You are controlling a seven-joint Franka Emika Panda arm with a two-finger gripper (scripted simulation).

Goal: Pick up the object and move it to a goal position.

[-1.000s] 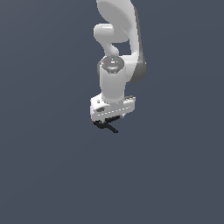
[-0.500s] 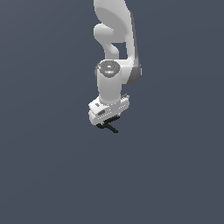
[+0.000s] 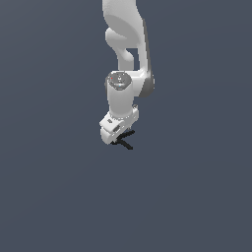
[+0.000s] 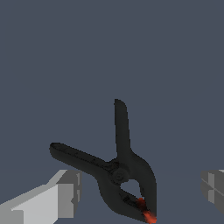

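The object [image 4: 120, 173] is a small black clamp with two thin handles spread in a V and a red tip at its jaw end. It lies on the dark grey floor. In the exterior view the object [image 3: 125, 143] pokes out from just under the white hand. My gripper [image 4: 140, 192] is open, and the clamp body lies in the gap between its fingers. One grey fingertip [image 4: 61, 194] is close to a handle and the other fingertip [image 4: 213, 187] is well off to the far side. Neither touches the clamp. From outside, the gripper [image 3: 119, 138] hangs low over it.
The white arm [image 3: 125, 49] comes down from the top of the exterior view. Plain dark grey floor [image 3: 197, 197] lies all around, and no other objects show.
The hand has turned and edged slightly toward the exterior view's left and downward over the clamp. The clamp has stayed where it was.
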